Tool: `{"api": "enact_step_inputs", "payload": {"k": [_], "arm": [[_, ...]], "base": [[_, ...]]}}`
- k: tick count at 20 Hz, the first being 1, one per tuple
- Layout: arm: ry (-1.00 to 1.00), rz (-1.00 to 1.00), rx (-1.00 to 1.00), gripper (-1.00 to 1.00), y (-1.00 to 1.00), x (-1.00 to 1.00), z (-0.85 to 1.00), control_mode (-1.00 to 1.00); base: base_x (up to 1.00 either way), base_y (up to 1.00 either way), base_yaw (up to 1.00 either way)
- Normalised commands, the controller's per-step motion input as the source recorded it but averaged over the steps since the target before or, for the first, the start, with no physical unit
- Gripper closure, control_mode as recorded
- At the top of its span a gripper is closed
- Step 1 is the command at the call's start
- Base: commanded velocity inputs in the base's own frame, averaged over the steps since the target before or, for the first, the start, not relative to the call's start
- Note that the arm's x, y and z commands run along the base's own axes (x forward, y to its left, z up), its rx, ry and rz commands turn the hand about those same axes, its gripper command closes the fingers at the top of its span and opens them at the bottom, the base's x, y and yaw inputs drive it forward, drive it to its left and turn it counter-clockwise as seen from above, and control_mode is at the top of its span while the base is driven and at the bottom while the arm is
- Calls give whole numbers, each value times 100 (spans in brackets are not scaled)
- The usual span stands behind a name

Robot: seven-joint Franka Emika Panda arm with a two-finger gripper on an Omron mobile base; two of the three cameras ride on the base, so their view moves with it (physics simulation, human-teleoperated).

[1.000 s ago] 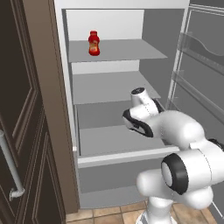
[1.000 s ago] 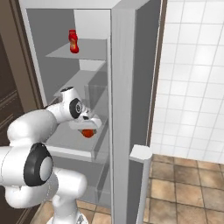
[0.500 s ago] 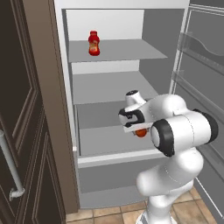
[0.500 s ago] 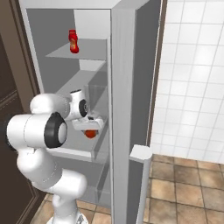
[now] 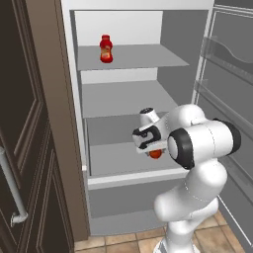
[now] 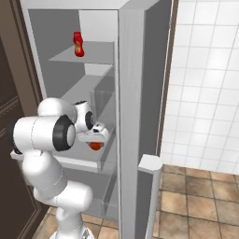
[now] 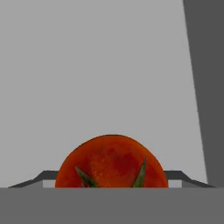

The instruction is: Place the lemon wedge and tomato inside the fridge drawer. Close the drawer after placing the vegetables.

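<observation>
Tomato (image 7: 111, 162), red with green sepals seen from the hand camera, sits between the wide-set fingers of the gripper (image 5: 154, 152) above the open pale grey fridge drawer (image 5: 123, 159), with a red sauce bottle (image 5: 105, 48) on the top shelf (image 5: 143, 57) behind.

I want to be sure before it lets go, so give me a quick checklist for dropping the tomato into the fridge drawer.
1. Tomato held between the end effector fingers: ok.
2. Fridge drawer pulled open: ok.
3. Tomato above the drawer's inside, not its front panel: ok.
4. Drawer floor under the tomato bare in the hand view: ok.
5. Lemon wedge already in the drawer: cannot tell.
6. Red sauce bottle on the top shelf, away from the move: ok.
</observation>
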Motion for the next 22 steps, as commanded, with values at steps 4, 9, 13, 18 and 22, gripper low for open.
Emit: {"api": "enact_step_inputs", "payload": {"k": [4, 9, 13, 18, 22], "arm": [[0, 0, 2, 100, 1, 1, -35, -100], [0, 0, 6, 100, 0, 3, -29, -100], [0, 0, 6, 100, 0, 8, -19, -100], [0, 0, 7, 100, 0, 0, -18, -100], [0, 0, 4, 100, 6, 0, -29, -100]], "base": [[0, 0, 0], [0, 0, 0], [0, 0, 0], [0, 0, 0], [0, 0, 0]]}}
